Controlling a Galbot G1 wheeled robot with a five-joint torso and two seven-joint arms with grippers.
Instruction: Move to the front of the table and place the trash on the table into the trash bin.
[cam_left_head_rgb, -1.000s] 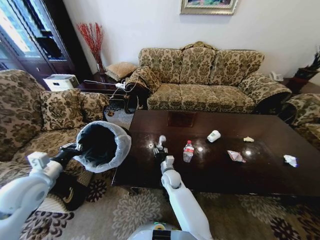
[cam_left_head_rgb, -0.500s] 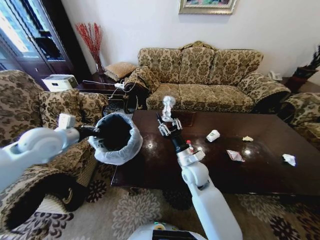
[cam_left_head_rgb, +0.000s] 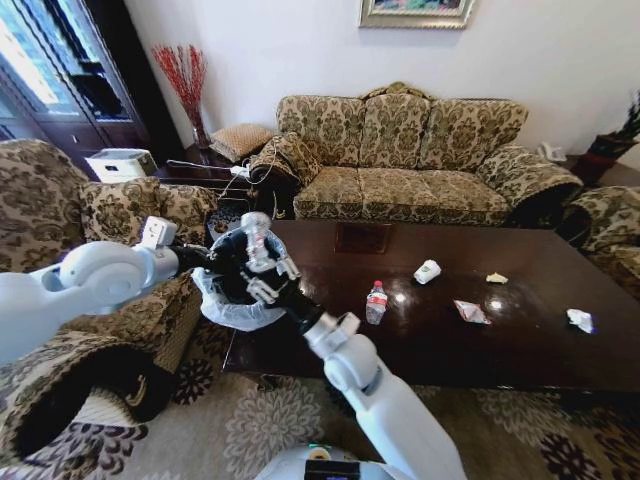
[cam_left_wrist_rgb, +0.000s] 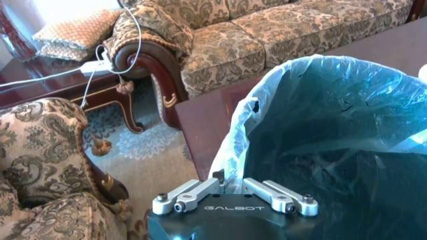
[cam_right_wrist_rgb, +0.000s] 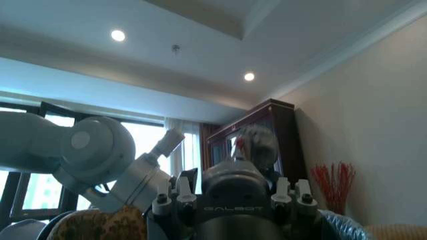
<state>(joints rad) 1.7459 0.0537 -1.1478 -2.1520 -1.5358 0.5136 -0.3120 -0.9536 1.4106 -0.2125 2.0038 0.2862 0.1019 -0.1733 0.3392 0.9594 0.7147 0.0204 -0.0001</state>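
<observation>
the left gripper (cam_left_head_rgb: 205, 258) is clamped on the rim of the trash bin (cam_left_head_rgb: 232, 285), holding the bin tilted off the floor at the near left corner of the surface (cam_left_head_rgb: 420, 340). in the left wrist view the gripper (cam_left_wrist_rgb: 233, 194) has its fingers (cam_left_wrist_rgb: 183, 196) pinched onto the edge of the whitish bag liner (cam_left_wrist_rgb: 267, 100), and the dark inside of the bin (cam_left_wrist_rgb: 347, 170) opens just beyond them.

the right gripper (cam_left_head_rgb: 262, 262) is raised over the mouth of the bin, pointing upward, with a small whitish object (cam_left_head_rgb: 256, 226) at its tip. in the right wrist view that pale lump (cam_right_wrist_rgb: 257, 145) sits up between the fingers (cam_right_wrist_rgb: 301, 194), and the gripper (cam_right_wrist_rgb: 230, 196) is about half open, though what the object is cannot be told.

the rest of the trash lies on the surface, well away from both grippers, to the right of the right gripper: a clear bottle (cam_left_head_rgb: 376, 302) with a red cap stands nearest, a white paper cup (cam_left_head_rgb: 427, 271) lies on its side beyond it, then a yellowish scrap (cam_left_head_rgb: 497, 278), a crumpled wrapper (cam_left_head_rgb: 471, 312) and another white wrapper (cam_left_head_rgb: 581, 320) near the far right edge.
</observation>
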